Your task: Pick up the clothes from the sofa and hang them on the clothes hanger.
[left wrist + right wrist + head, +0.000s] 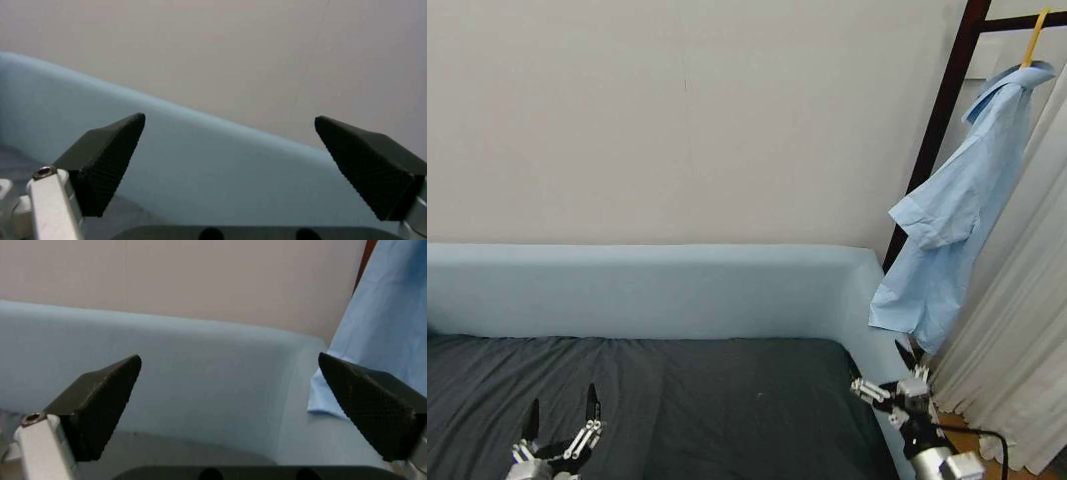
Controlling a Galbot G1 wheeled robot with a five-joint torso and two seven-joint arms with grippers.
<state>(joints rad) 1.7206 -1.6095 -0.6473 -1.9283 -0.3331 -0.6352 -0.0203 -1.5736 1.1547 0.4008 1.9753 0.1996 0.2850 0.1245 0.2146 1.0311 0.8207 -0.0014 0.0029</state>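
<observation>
A light blue shirt (pixel 957 210) hangs on a yellow hanger (pixel 1034 35) from the dark wooden clothes rack (pixel 942 110) at the right, past the sofa's end. In the right wrist view the shirt (pixel 390 325) drapes beside the sofa arm. The pale blue sofa (pixel 657 290) has a dark grey seat (pixel 677 400) with nothing lying on it. My left gripper (pixel 562 415) is open well above the seat's left part, fingers (pixel 107 165) wide apart. Over the seat's right corner my right gripper (pixel 889 375) is open too, just below the shirt's hem, fingers (pixel 100 405) spread.
A bare off-white wall (pixel 677 110) rises behind the sofa. White curtains (pixel 1027 330) hang at the far right beside the rack, with wooden floor (pixel 987 445) below them. The sofa's right arm (pixel 872 330) stands between the seat and the rack.
</observation>
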